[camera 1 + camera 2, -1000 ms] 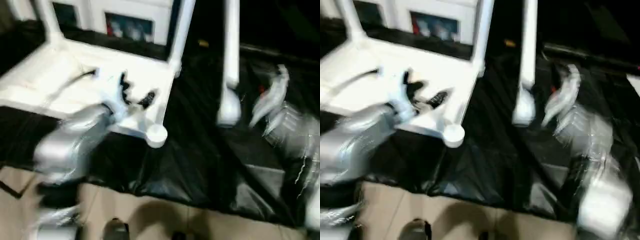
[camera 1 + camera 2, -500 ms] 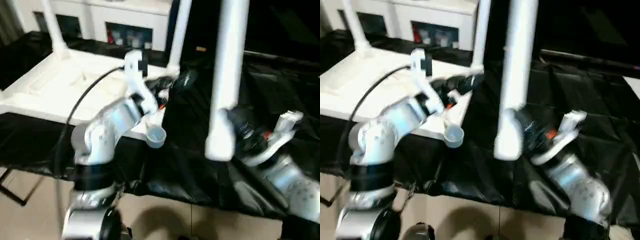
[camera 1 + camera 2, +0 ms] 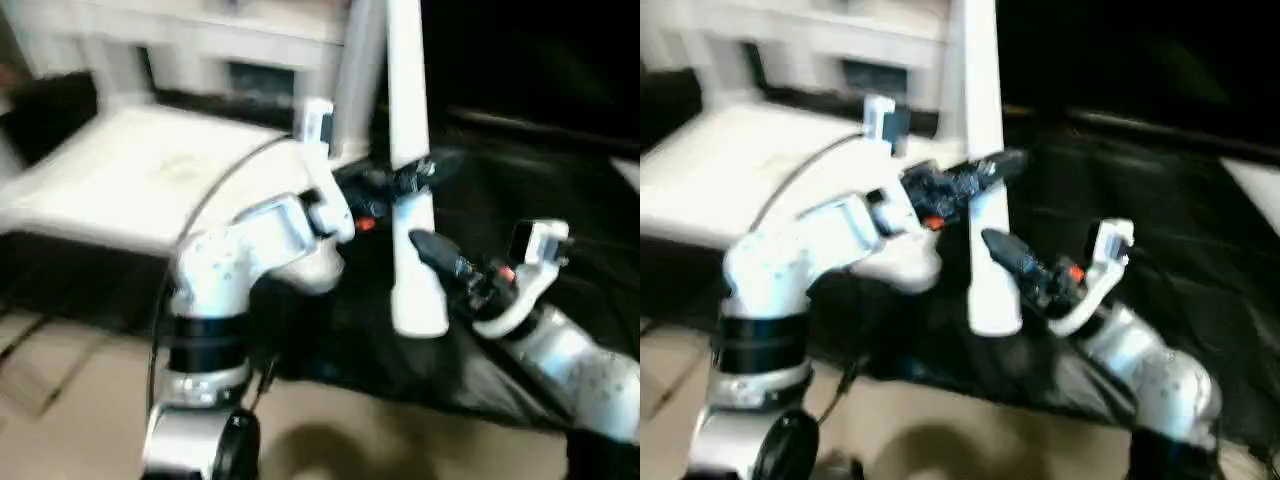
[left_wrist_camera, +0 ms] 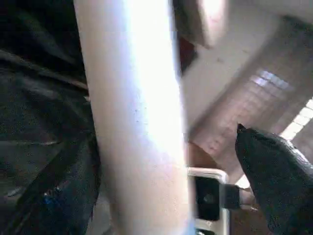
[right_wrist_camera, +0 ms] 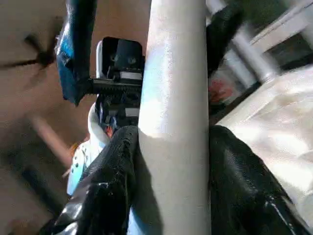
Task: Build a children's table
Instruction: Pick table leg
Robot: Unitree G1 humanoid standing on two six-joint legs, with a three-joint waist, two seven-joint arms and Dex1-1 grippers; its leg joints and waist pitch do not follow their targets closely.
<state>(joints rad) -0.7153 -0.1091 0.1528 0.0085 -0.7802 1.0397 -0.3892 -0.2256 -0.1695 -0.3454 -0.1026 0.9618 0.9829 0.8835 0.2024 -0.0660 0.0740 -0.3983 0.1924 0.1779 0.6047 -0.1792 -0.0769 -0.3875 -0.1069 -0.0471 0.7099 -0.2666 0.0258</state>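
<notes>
The right hand is clamped on a white tube leg; in the right wrist view both black fingers press against opposite sides of the tube. In the left eye view the leg stands nearly upright at centre frame, running from the top edge down to a wider rounded end about two-thirds of the way down, clear of the black sheet behind and below it. The right forearm enters from the lower right.

The left hand reaches in from the left at centre frame, beside the same leg and above the right hand's grip. Its fingers are spread wide: in the left wrist view the tube passes beside one black fingertip with a gap between them. Whether the other finger touches the tube cannot be told.

The white table top lies in the upper left of the frame. A second leg rises from its far right corner. A white cabinet stands behind, along the top edge.
</notes>
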